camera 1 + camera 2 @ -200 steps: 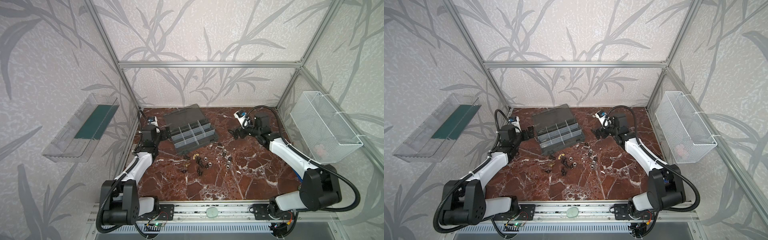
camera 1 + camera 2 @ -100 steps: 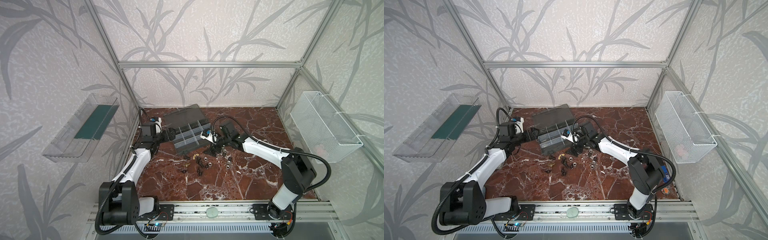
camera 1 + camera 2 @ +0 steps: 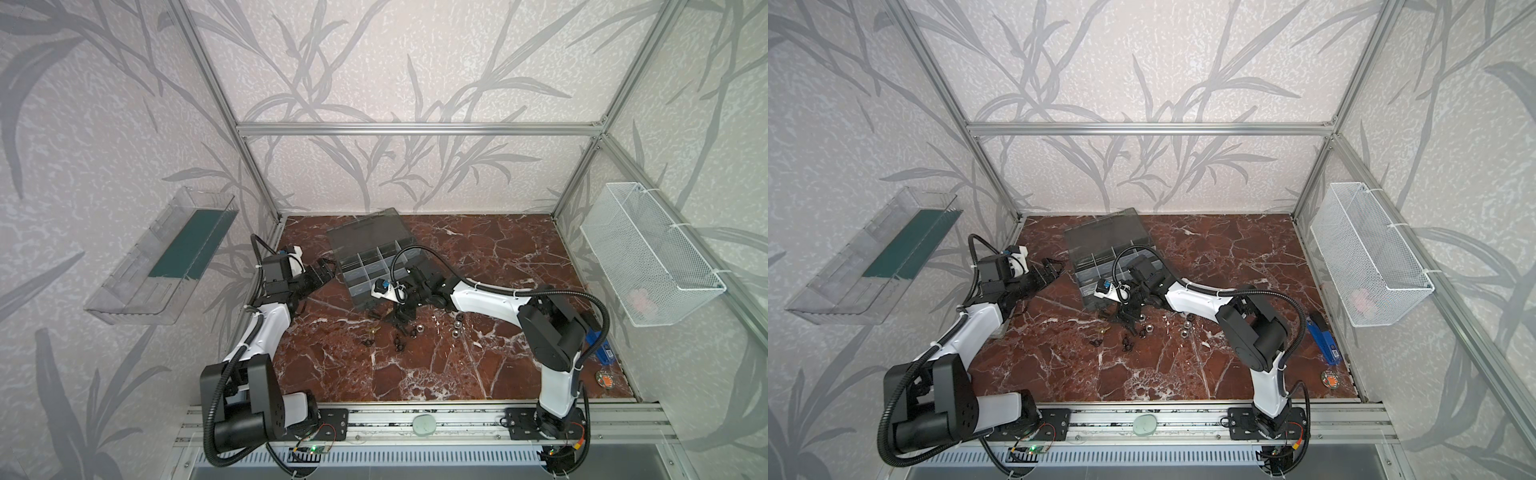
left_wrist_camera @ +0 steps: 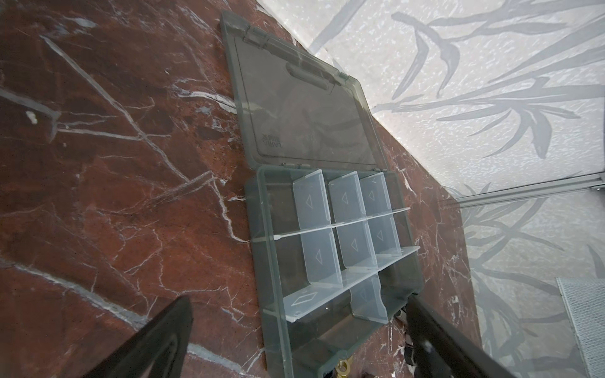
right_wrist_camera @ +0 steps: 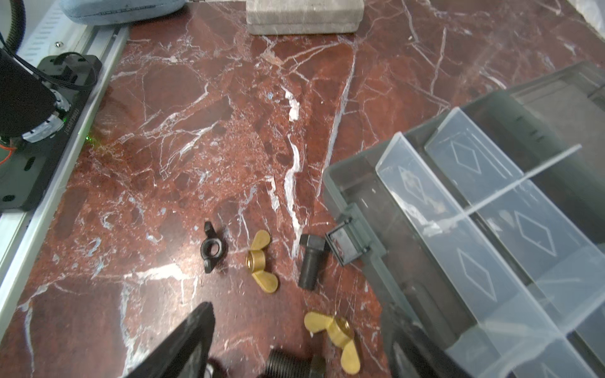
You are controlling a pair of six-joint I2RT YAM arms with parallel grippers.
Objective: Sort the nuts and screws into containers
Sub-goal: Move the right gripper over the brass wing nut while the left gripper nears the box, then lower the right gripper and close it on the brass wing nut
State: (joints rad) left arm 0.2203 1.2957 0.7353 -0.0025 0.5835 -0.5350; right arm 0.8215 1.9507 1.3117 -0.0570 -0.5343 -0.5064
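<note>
Hardware is lying loose on the marble table (image 3: 478,374) in front of the open organizer case (image 3: 365,232): brass wing nuts (image 5: 262,261), a black wing nut (image 5: 211,248) and a black bolt (image 5: 311,261) beside the case latch. The right gripper (image 5: 304,317) is hanging low over them, jaws spread either side of another bolt (image 5: 294,366), apparently not touching it. The left gripper (image 3: 322,270) is hovering beside the case, jaws wide apart. Embossed lid lettering (image 4: 271,140) is showing mirrored and unreadable.

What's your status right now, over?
Left claw open, empty, beside organizer case. Right claw open over black bolt, brass wing nut alongside. Case wall close beside it.
</note>
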